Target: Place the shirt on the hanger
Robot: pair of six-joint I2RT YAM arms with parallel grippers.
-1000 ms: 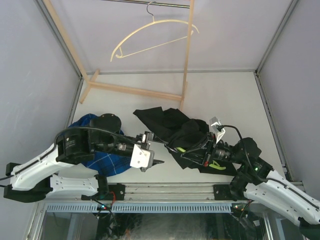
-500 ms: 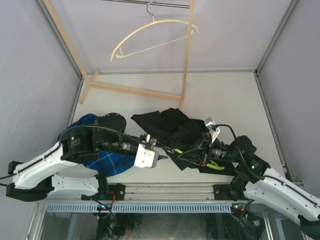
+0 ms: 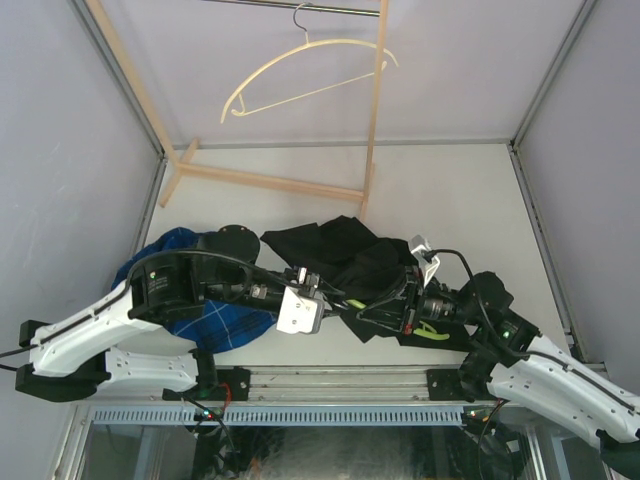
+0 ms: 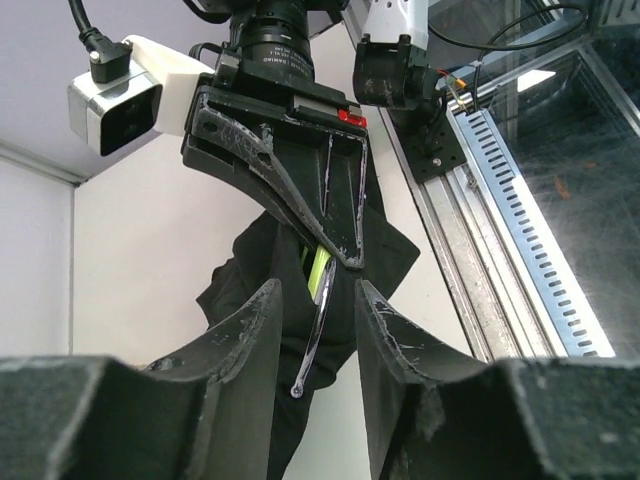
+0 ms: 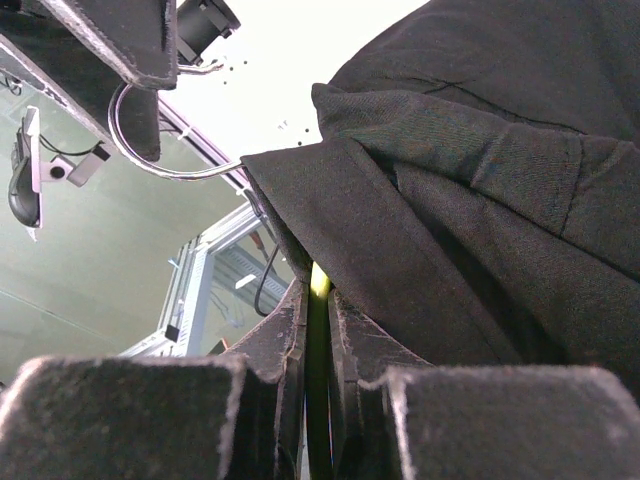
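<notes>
The black shirt (image 3: 330, 245) lies bunched at the table's front middle and hangs over the right gripper (image 3: 378, 306). That gripper (image 5: 318, 290) is shut on the lime-green hanger (image 5: 319, 279), a thin strip of which shows between its fingers under the shirt (image 5: 480, 180). More of the hanger (image 3: 435, 333) pokes out beside the right wrist. The hanger's metal hook (image 4: 312, 340) sticks out toward the left gripper (image 4: 315, 298). The left gripper's fingers (image 4: 262, 310) stand apart on either side of the hook, with a gap on both sides. In the top view the left gripper (image 3: 335, 303) faces the right one closely.
A blue plaid shirt (image 3: 225, 325) lies under the left arm. A cream hanger (image 3: 300, 65) hangs from the wooden rack (image 3: 270, 180) at the back. The metal rail (image 3: 340, 380) runs along the near table edge, close to both grippers.
The left arm has barely moved, still close to the right gripper, and its jaws have narrowed around the hook. The right gripper and shirt have hardly moved.
</notes>
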